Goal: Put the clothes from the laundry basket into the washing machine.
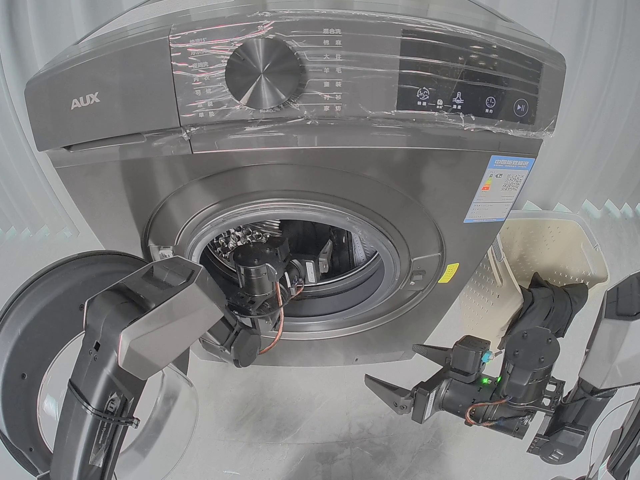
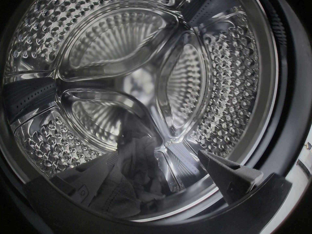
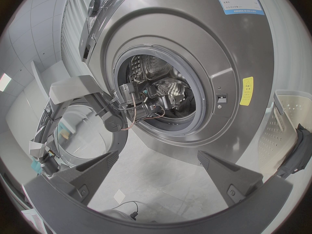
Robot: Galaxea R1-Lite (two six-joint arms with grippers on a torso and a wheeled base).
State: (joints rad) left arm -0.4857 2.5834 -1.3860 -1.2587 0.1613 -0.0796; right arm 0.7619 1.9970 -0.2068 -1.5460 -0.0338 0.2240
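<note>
Pale grey floor [image 1: 300, 421], mottled and faintly glossy, with soft reflections; on it a small white square scrap [image 3: 119, 196] and a thin dark cable [image 3: 128, 207], lying near each other; at the back, white curtains [image 1: 600, 68] hanging in vertical folds; off to one side, a ceiling of large pale tiles [image 3: 39, 17]; near its edge a bright rectangular patch of light [image 3: 4, 82]; even, soft lighting throughout.

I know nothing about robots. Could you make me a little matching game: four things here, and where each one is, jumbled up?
Things:
1. left gripper
2. right gripper
3. dark garment
4. door

Places:
A. draped over the laundry basket rim
B. swung open at the washing machine left side
C. reaching into the drum
D. above the floor, jaws open

Pairs: 1-C, 2-D, 3-A, 4-B
</note>
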